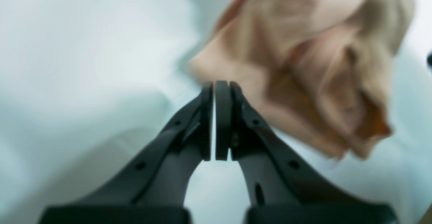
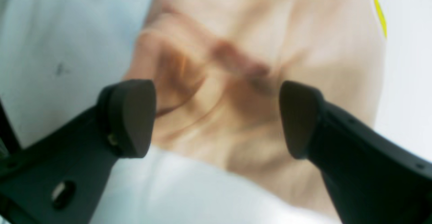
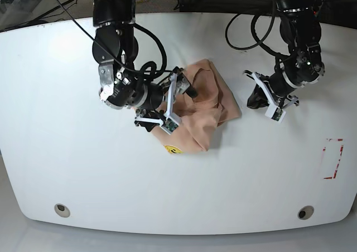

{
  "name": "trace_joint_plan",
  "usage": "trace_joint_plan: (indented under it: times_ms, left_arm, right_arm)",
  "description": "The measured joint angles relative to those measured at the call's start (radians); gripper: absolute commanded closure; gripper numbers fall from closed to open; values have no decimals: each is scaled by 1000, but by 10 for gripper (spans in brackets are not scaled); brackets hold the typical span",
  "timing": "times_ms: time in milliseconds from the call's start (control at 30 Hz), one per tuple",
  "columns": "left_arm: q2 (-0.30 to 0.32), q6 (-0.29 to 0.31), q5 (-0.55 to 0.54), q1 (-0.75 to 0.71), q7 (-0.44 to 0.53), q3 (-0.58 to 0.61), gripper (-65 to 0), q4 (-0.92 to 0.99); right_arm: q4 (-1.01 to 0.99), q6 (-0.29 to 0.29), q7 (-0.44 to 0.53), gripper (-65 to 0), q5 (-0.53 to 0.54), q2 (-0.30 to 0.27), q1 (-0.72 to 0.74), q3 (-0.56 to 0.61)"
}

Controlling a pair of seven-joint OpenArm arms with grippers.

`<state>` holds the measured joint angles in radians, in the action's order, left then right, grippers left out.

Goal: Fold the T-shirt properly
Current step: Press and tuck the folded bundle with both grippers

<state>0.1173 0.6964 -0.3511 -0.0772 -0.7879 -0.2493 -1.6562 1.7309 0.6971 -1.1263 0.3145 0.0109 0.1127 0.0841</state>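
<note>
The peach T-shirt (image 3: 206,104) lies crumpled in a heap at the middle of the white table (image 3: 67,151); a bit of its yellow print (image 3: 173,149) shows at its near edge. My right gripper (image 3: 179,106) hangs open over the heap's left side, its fingers (image 2: 130,116) spread wide above wrinkled cloth (image 2: 236,92) with nothing between them. The yellow print (image 2: 379,13) shows at the top right of the right wrist view. My left gripper (image 3: 252,100) is shut and empty just right of the shirt, apart from it. In the left wrist view its jaws (image 1: 217,85) are pressed together, with the T-shirt (image 1: 303,58) beyond them.
Black cables (image 3: 245,34) loop over the table's far side behind the left arm. A red-outlined rectangle (image 3: 333,158) is marked near the right edge. Two round holes (image 3: 62,209) (image 3: 304,212) sit near the front edge.
</note>
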Motion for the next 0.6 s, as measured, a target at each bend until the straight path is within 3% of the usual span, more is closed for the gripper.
trace_joint_plan:
  times_ms: [133, 233, 433, 600]
  left_arm:
    - [3, 0, -1, -22, 3, -19, 0, -20]
    - [21, 1, -4, -32, 3, -29, 0, -29]
    - [46, 0, -4, -66, 2, -34, 0, -30]
    - [42, 0, 0, -88, 3, -50, 0, -39]
  right_arm:
    - [-134, 0, 61, -544, 8, 7, 56, 3]
    - [-233, -3, 47, -544, -2, 17, 96, 36]
    - [-269, -4, 64, -544, 8, 140, 136, 161]
    - [-356, 2, 179, -544, 69, 145, 208, 246]
